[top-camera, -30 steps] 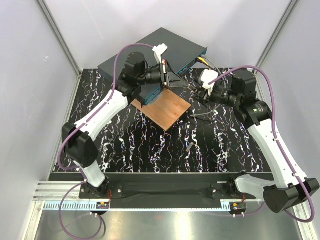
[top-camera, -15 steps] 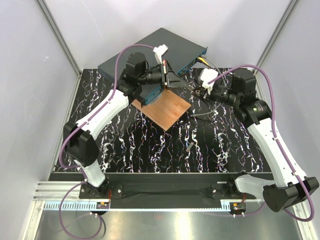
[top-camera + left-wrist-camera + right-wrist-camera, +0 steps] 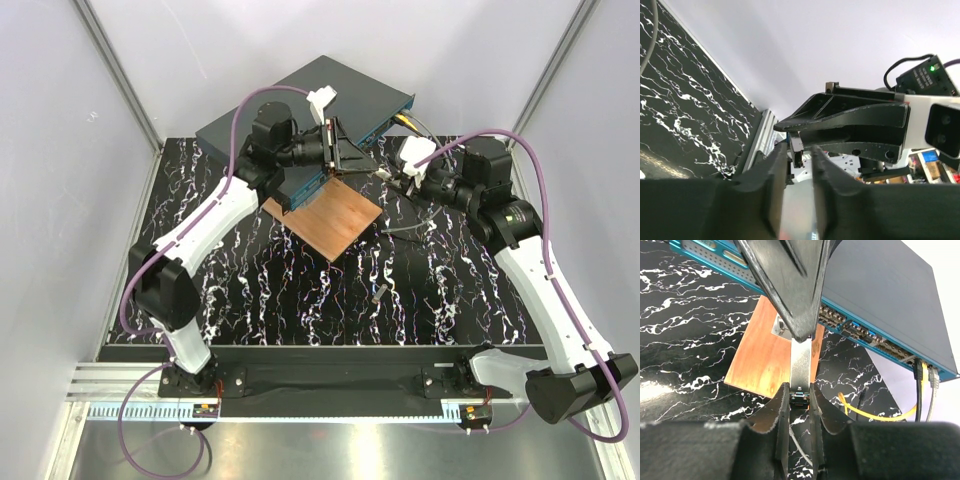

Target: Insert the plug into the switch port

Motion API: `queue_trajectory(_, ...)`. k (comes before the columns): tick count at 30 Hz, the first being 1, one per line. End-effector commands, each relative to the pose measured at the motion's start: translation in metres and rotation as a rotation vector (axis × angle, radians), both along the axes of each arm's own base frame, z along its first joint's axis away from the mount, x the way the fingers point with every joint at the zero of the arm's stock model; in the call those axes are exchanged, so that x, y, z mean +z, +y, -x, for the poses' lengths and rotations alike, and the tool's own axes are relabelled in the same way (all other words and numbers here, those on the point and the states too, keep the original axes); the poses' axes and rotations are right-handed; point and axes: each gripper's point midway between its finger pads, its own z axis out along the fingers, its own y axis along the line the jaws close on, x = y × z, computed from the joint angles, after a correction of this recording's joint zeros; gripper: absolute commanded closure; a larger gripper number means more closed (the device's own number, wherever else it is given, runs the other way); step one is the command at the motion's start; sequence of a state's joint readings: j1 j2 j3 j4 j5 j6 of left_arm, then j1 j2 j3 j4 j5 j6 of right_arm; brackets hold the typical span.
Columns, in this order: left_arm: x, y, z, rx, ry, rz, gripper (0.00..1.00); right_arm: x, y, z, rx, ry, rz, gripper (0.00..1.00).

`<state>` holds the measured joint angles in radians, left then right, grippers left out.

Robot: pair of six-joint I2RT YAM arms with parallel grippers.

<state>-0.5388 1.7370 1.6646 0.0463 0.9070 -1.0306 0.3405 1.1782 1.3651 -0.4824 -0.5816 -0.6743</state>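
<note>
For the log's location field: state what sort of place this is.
Probably a lab test cell for robot manipulation: white enclosure walls on aluminium framing, left arm and right arm bolted at the edge of a black marbled table, and a network switch with cables plugged in as the workpiece.

The left arm and right arm both reach to the far middle. The left gripper points right, its fingers close together. The right gripper points left and pinches the plug.
</note>
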Motion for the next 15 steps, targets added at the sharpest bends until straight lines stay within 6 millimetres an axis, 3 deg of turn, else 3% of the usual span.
queue_trajectory(1, 0.026, 0.005, 0.002, -0.021, -0.086, 0.028, 0.62, 0.02, 0.0, -0.007, -0.037, -0.037, -0.034, 1.0)
queue_trajectory(3, 0.042, 0.015, -0.009, 0.037, -0.19, 0.027, 0.42, 0.015, -0.002, -0.011, -0.075, 0.017, -0.048, 1.0)
queue_trajectory(5, 0.062, 0.031, -0.018, 0.096, -0.279, 0.005, 0.37, 0.009, -0.004, -0.012, -0.121, 0.097, -0.07, 1.0)
queue_trajectory(7, 0.079, 0.049, -0.029, 0.183, -0.424, -0.052, 0.3, -0.01, -0.007, -0.013, -0.17, 0.213, -0.074, 1.0)
queue_trajectory(11, 0.078, 0.081, -0.056, 0.367, -0.638, -0.24, 0.29, -0.023, -0.009, -0.011, -0.226, 0.367, -0.117, 1.0)
queue_trajectory(12, 0.073, 0.093, -0.071, 0.445, -0.711, -0.326, 0.29, -0.029, -0.01, -0.014, -0.246, 0.397, -0.113, 1.0)
queue_trajectory(15, 0.061, 0.116, -0.088, 0.524, -0.804, -0.483, 0.32, -0.034, -0.016, -0.019, -0.286, 0.459, -0.109, 1.0)
